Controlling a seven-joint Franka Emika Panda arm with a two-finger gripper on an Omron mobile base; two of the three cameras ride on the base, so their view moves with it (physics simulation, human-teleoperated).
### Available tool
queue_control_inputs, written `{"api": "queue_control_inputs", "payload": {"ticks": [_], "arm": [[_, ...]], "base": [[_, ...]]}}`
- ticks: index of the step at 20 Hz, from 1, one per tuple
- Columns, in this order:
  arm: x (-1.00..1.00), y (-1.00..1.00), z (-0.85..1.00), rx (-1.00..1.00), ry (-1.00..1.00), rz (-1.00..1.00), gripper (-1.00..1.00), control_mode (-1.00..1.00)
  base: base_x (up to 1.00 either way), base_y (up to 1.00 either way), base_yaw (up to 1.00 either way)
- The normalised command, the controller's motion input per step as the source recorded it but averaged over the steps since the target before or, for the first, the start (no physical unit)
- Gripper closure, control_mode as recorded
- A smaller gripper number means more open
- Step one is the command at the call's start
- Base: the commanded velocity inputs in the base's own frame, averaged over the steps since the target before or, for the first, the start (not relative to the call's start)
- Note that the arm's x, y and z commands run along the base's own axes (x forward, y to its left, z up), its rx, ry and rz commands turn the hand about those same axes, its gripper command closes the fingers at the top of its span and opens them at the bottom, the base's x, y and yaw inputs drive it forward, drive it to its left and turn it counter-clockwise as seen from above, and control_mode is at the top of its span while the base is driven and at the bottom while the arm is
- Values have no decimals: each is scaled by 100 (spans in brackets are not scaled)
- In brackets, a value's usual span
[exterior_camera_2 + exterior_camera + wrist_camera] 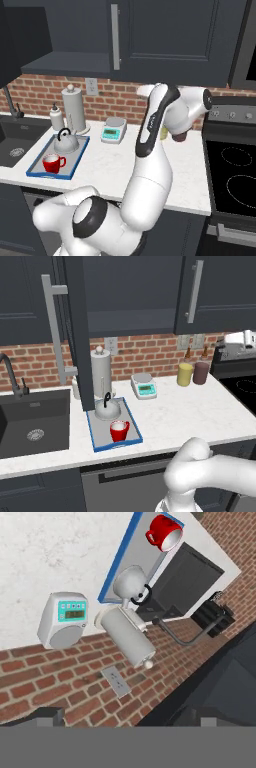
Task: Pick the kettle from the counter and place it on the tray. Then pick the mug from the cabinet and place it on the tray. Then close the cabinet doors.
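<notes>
I cannot tell whether my gripper is apart or together: its fingertips barely show in the hand view and the hand sits behind the raised forearm in the right base view. It holds nothing that I can see. The hand is up high near the wall, looking back along the brick at the scale [64, 619], the tall grey cylinder [127, 637] and, beyond them, the tray [131, 557].

Both carrying jobs look finished. The kettle [107, 408] sits at the back of the tray [100, 443], and the mug [119, 431] stands in front of it near the front rim, the two just beside each other. The tray lies on the worktop [185, 411] next to the sink [35, 423].

What is left, I judge, is the cabinet doors. One door [75, 331] stands swung out over the worktop, edge-on to the left camera, its bar handle [54, 331] facing left. The raised arm [155, 130] suits a push on that door. The swing passes above the kettle, so I should stay high.
</notes>
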Motion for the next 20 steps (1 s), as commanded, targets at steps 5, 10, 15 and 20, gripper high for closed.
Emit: {"api": "queue_control_inputs", "payload": {"ticks": [5,10,15,20], "arm": [[-44,33,0,-4,0,-2,-100,-100],[-46,6,-1,-1,0,-1,-100,-100],[-42,0,-17,0,0,0,-100,-100],[-5,5,-19,-11,0,0,-100,-100]], "base": [[0,0,0],[0,0,0],[0,0,0],[0,0,0]]}}
